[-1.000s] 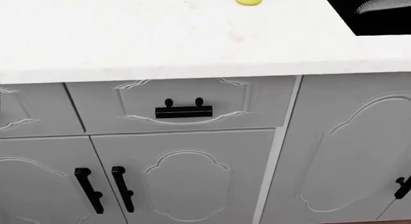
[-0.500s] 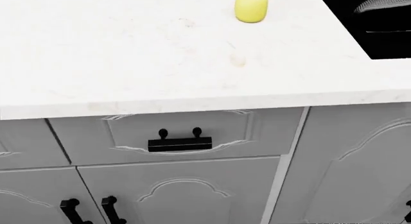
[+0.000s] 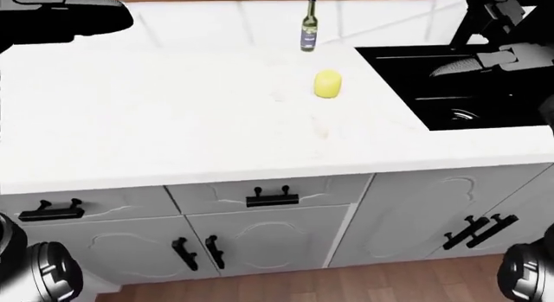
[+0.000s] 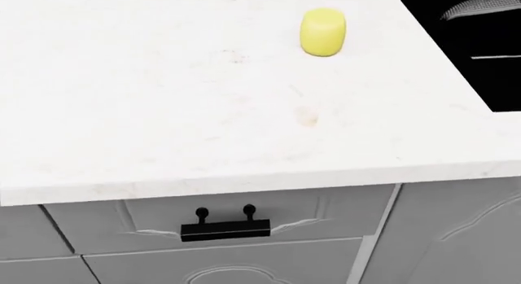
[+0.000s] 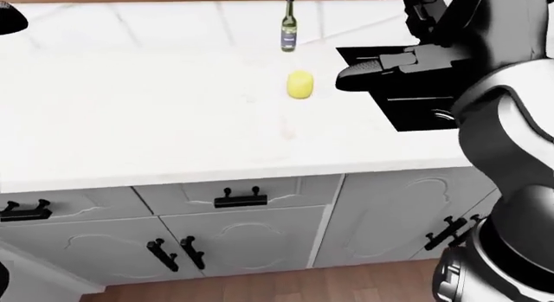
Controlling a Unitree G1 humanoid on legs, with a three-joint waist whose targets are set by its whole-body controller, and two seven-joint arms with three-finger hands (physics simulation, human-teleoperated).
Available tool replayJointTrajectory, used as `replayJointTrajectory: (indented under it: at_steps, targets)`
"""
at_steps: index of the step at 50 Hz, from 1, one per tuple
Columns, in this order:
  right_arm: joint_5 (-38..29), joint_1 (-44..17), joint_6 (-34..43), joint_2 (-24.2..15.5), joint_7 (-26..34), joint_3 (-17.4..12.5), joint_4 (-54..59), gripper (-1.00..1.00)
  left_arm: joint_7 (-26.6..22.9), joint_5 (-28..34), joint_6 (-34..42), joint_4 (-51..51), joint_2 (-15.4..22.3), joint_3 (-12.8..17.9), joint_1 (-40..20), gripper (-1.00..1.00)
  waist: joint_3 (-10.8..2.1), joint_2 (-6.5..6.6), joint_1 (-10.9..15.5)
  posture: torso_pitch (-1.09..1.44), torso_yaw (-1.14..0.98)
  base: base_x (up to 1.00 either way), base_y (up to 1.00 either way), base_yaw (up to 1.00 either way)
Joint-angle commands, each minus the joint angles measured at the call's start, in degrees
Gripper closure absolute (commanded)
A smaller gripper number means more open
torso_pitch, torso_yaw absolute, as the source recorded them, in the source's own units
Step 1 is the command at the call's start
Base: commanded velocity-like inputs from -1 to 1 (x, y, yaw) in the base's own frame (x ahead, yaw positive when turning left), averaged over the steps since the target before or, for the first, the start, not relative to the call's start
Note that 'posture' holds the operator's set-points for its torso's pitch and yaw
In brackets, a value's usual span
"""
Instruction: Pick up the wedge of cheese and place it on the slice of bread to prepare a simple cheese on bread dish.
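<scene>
A small yellow rounded lump, which I take for the cheese (image 4: 323, 31), lies on the white counter (image 4: 146, 113) at the top right of the head view. It also shows in the left-eye view (image 3: 327, 84). No slice of bread shows in any view. My right hand (image 5: 374, 69) hovers over the black sink, to the right of the cheese, fingers stretched out and empty. My left hand (image 3: 65, 16) is a dark shape at the top left of the left-eye view, well away from the cheese; I cannot make out its fingers.
A dark glass bottle (image 3: 308, 31) stands upright on the counter above the cheese. A black sink (image 3: 459, 88) is set into the counter at the right. Grey cabinet drawers and doors with black handles (image 3: 272, 199) run below the counter edge.
The whole head view has shifted: the camera has tilted up, so the counter and the yellow lump sit lower and larger in the picture and the cabinet door handles have dropped out.
</scene>
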Motion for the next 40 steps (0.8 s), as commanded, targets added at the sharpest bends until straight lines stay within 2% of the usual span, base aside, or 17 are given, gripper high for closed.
replayJointTrajectory:
  at_steps: [1, 2, 3, 4, 11, 14, 16, 17, 19, 24, 26, 28, 29, 31, 36, 38, 40]
  targets:
    - [-0.5, -1.1, -1.1, -0.6, -0.1, -0.9, -0.4, -1.00, 0.2, -0.3, -0.8, -0.7, 0.4, 0.1, -1.2, -1.00, -1.44, -1.52, -0.1, 0.00, 0.00, 0.16, 0.00, 0.00]
    - [-0.4, -1.3, -0.7, -0.6, -0.2, -1.0, -0.6, -1.00, 0.5, -0.7, -0.4, -0.9, 0.5, 0.2, -1.6, -1.00, -0.89, 0.75, -0.6, 0.00, 0.00, 0.16, 0.00, 0.00]
    - [-0.4, -1.3, -0.8, -0.6, -0.2, -1.0, -0.5, -1.00, 0.6, -0.9, -0.3, -1.0, 0.6, 0.2, -1.7, -1.00, -0.73, -0.17, -0.4, 0.00, 0.00, 0.16, 0.00, 0.00]
    - [-0.5, -1.3, -0.8, -0.6, -0.1, -1.1, -0.5, -1.00, 0.7, -1.0, -0.3, -1.0, 0.6, 0.2, -1.7, -1.00, -0.84, -0.06, -0.5, 0.00, 0.00, 0.16, 0.00, 0.00]
    - [-0.1, -1.4, -0.6, -0.7, -0.4, -1.2, -0.7, -1.00, 0.8, -1.5, -0.8, -0.6, 1.2, 0.4, -1.2, -1.00, -0.10, 3.42, -1.0, 0.00, 0.00, 0.16, 0.00, 0.00]
    - [-0.3, -1.3, -0.8, -0.7, -0.3, -1.1, -0.6, -1.00, 1.0, -1.6, -1.0, -0.7, 1.3, 0.2, -1.3, -1.00, -1.06, 7.39, -1.6, 0.00, 0.00, 0.16, 0.00, 0.00]
    - [-0.2, -1.3, -0.7, -0.7, -0.3, -1.3, -0.7, -1.00, 0.8, -1.5, -1.2, -0.5, 1.3, 0.1, -1.2, -1.00, -0.91, 6.70, -1.1, 0.00, 0.00, 0.16, 0.00, 0.00]
    - [-0.2, -1.3, -0.7, -0.7, -0.3, -1.3, -0.7, -1.00, 0.8, -1.4, -1.3, -0.5, 1.3, 0.1, -1.2, -1.00, -0.66, 7.19, -1.3, 0.00, 0.00, 0.16, 0.00, 0.00]
    - [-0.2, -1.4, -0.7, -0.7, -0.3, -1.2, -0.7, -1.00, 0.8, -1.5, -1.2, -0.5, 1.4, 0.2, -1.2, -1.00, -1.14, 6.17, -0.9, 0.00, 0.00, 0.16, 0.00, 0.00]
    - [-0.2, -1.5, -0.5, -0.7, -0.5, -1.0, -0.7, -1.00, 0.7, -1.0, -1.3, -0.6, 1.0, -0.4, -1.1, -1.00, -0.41, 3.73, -0.6, 0.00, 0.00, 0.16, 0.00, 0.00]
    - [-0.5, -1.3, -0.8, -0.5, -0.3, -0.7, -0.6, -1.00, 0.6, -0.8, -1.3, -0.6, 0.9, -0.4, -1.0, -1.00, -0.48, 2.02, -0.3, 0.00, 0.00, 0.15, 0.00, 0.00]
    - [-0.6, -1.5, -0.6, -0.4, -0.2, -0.7, -0.7, -1.00, 0.6, -0.8, -1.1, -0.7, 0.8, -0.2, -1.1, -1.00, -1.43, -1.40, -0.1, 0.00, 0.00, 0.15, 0.00, 0.00]
    - [-0.7, -1.4, -0.6, -0.4, -0.2, -0.8, -0.7, -1.00, 0.6, -0.8, -1.1, -0.7, 0.8, -0.2, -1.1, -1.00, -0.92, 0.80, -0.6, 0.00, 0.00, 0.16, 0.00, 0.00]
    - [-0.7, -1.4, -0.6, -0.3, -0.1, -0.8, -0.7, -1.00, 0.6, -0.8, -1.0, -0.7, 0.8, -0.2, -1.1, -1.00, -0.76, -0.04, -0.5, 0.00, 0.00, 0.16, 0.00, 0.00]
    - [-0.7, -1.6, -0.4, -0.2, 0.1, -0.8, -0.4, -1.00, 0.4, -0.5, -1.0, -0.6, 0.7, -0.1, -1.1, -1.00, -0.59, 2.14, -0.7, 0.00, 0.00, 0.12, 0.00, 0.00]
    - [-1.2, -1.4, -0.3, -0.1, 0.1, -0.5, -0.1, -1.00, 0.3, -0.5, -1.0, -0.5, 0.8, 0.1, -1.0, -1.00, 0.84, 2.75, -1.5, 0.00, 0.00, 0.02, 0.00, 0.00]
    - [-1.1, -1.6, 0.1, 0.1, 0.1, -0.4, -0.3, -1.00, 0.4, -0.8, -0.8, -0.5, 1.1, 0.4, -1.2, -1.00, 0.11, 5.18, -2.0, 0.00, 0.00, 0.00, 0.00, 0.00]
